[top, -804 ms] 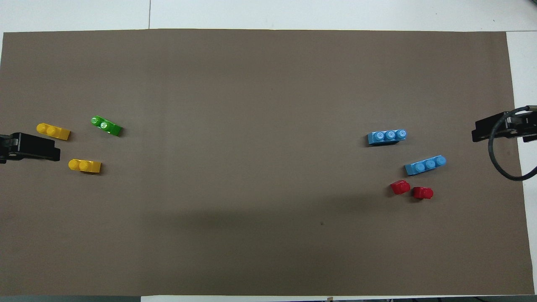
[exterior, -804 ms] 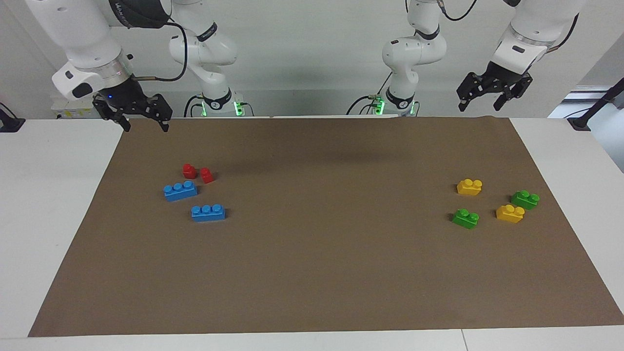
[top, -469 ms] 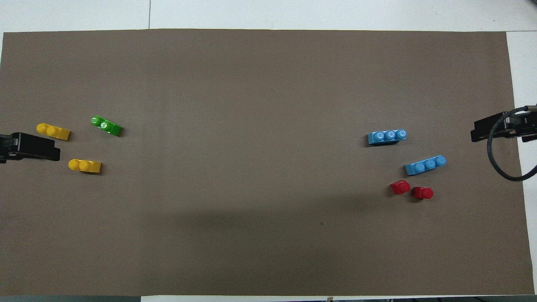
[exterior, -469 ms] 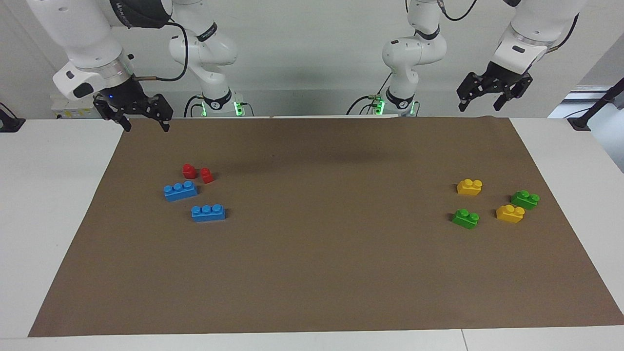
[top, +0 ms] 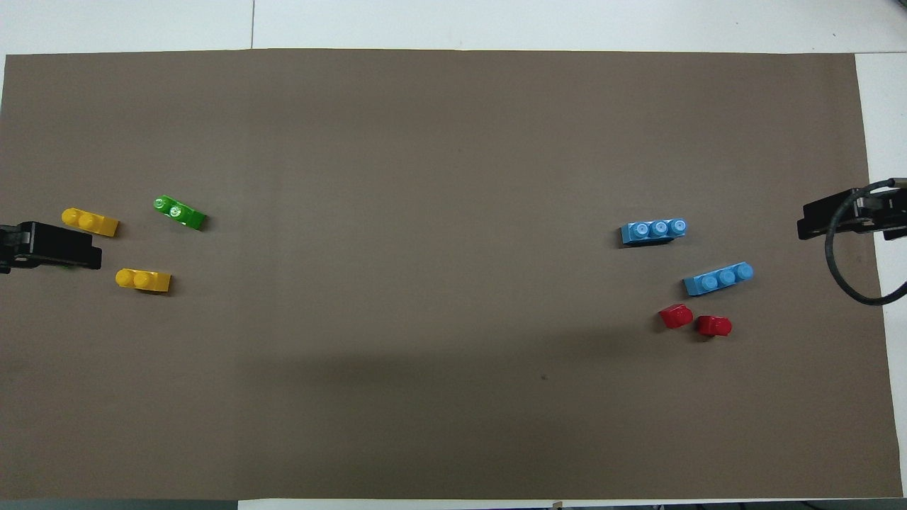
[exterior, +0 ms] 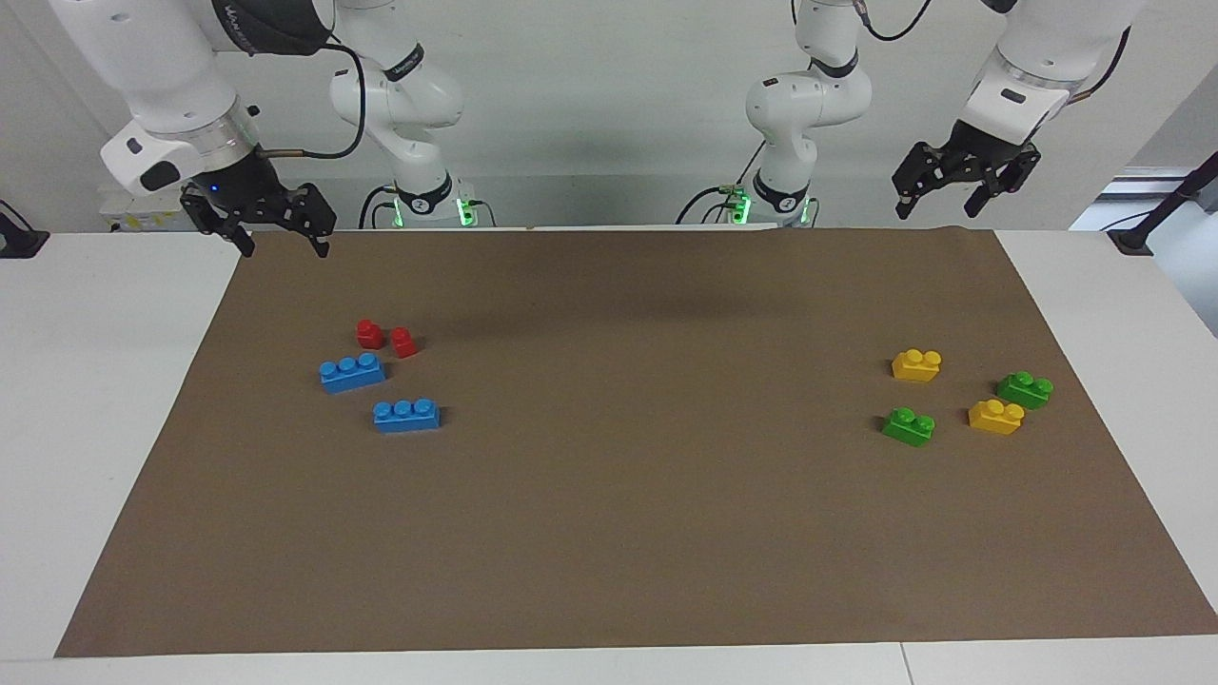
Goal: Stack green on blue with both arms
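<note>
Two green bricks (exterior: 909,426), two blue bricks (exterior: 406,415)

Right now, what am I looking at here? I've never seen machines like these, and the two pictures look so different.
These are two white robot arms at a table covered by a brown mat. One picture faces the robots from across the table; the other looks steeply down from above their own end, so the sides swap. Each arm ends in a black two-finger gripper. The left gripper and the right gripper both hang open in the air, holding nothing. On the mat lie toy bricks. Toward the right arm's end: two blue bricks and two small red bricks. Toward the left arm's end: two green bricks and two yellow bricks. Nothing is stacked yet.
</note>
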